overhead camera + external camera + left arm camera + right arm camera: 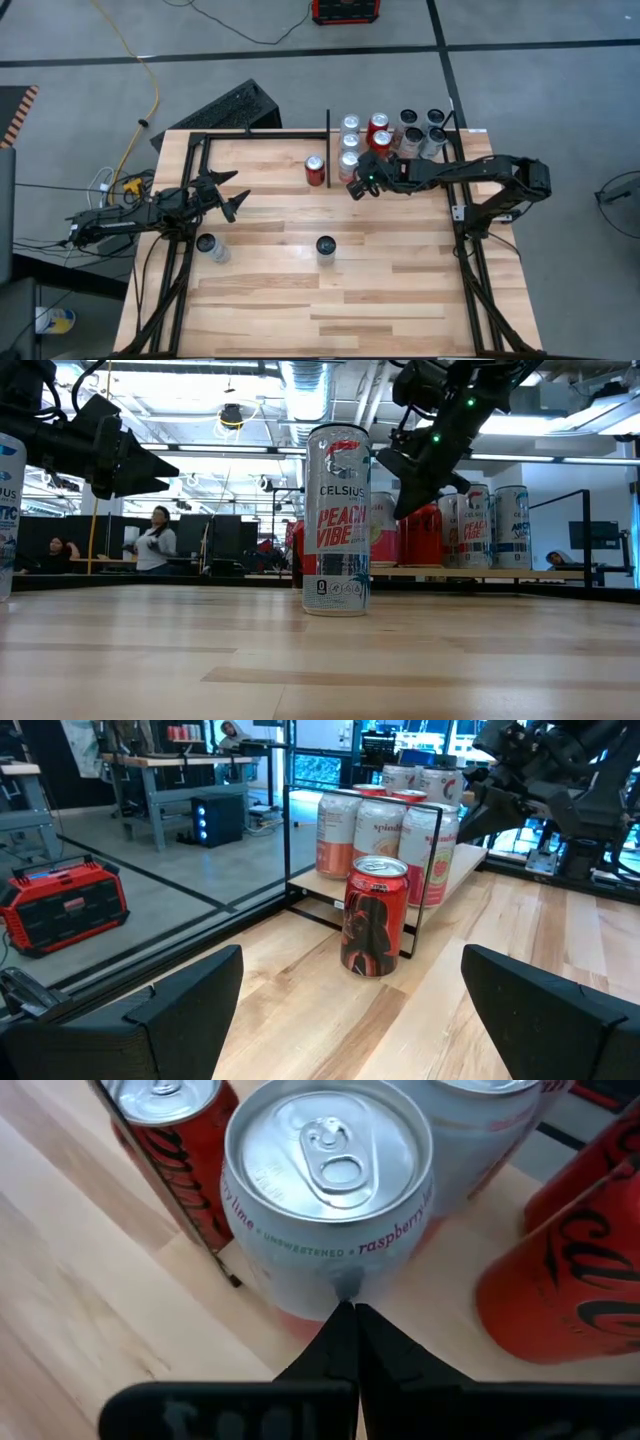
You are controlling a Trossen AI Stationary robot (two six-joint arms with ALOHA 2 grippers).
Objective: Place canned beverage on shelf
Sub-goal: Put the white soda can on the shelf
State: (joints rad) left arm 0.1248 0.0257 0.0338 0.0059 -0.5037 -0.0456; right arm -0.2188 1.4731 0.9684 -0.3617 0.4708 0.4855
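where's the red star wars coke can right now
In the high view the red can stands on the table just left of the shelf's black divider bar, outside the shelf.

- Pretty bright all round, light coming from ceiling strip lights (300,385) in the low view.
- Soft, short shadows on the counter (400,290).
- Glare on the silver can top (328,1155).
- Near counter boards look blurry in the low view.
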